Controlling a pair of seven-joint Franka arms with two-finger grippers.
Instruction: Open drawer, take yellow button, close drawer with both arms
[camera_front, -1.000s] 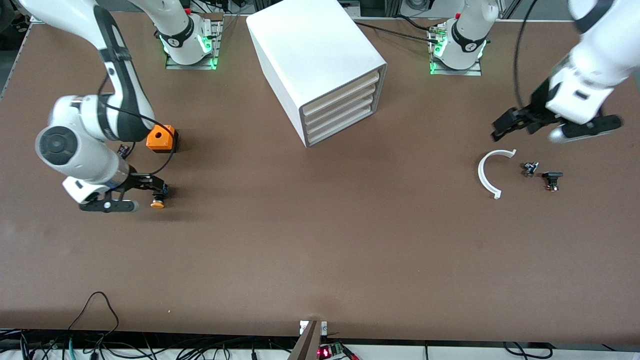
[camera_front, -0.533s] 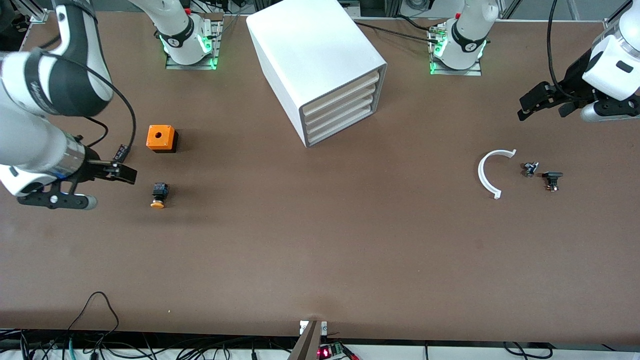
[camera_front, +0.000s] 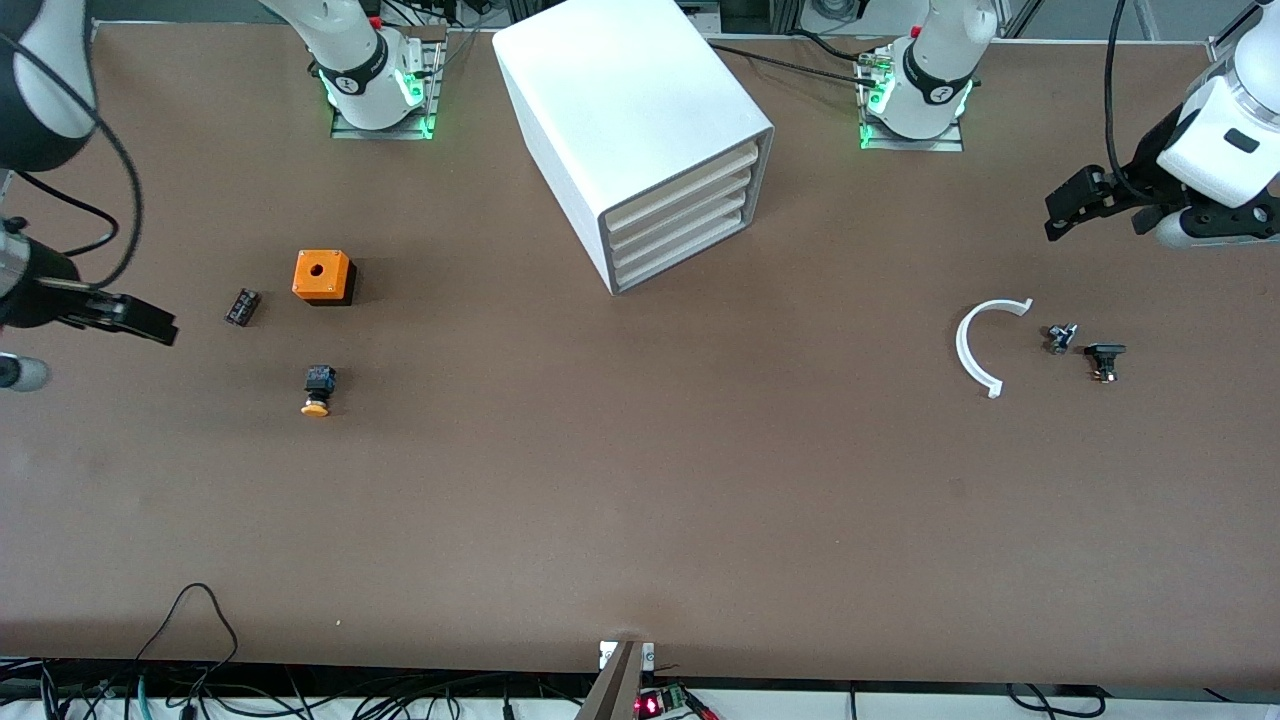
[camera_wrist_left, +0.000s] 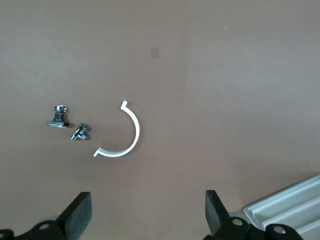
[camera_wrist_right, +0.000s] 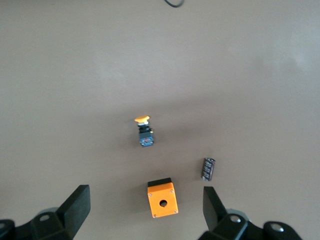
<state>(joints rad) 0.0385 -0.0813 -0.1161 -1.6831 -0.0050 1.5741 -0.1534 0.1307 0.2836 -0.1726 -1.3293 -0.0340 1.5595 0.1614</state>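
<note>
The drawer (camera_front: 680, 182) is seen closed, the button (camera_front: 317, 388) laid out on the tabletop (camera_front: 640, 480); both tools, left tool (camera_wrist_left: 145, 217) and right tool (camera_wrist_right: 145, 215), are spread empty at opposite tabletop ends, so the task appears finished.

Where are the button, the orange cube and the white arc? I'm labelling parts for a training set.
button (camera_front: 316, 389): front view, on its black body just above the cap.
orange cube (camera_front: 321, 273): front view, top face by the hole.
white arc (camera_front: 964, 351): front view, mid-curve.

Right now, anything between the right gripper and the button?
Nothing visible. The right gripper is open over the right arm's end of the table; bare tabletop separates it from the button. The small black ribbed part and orange cube lie farther from the front camera.
</note>
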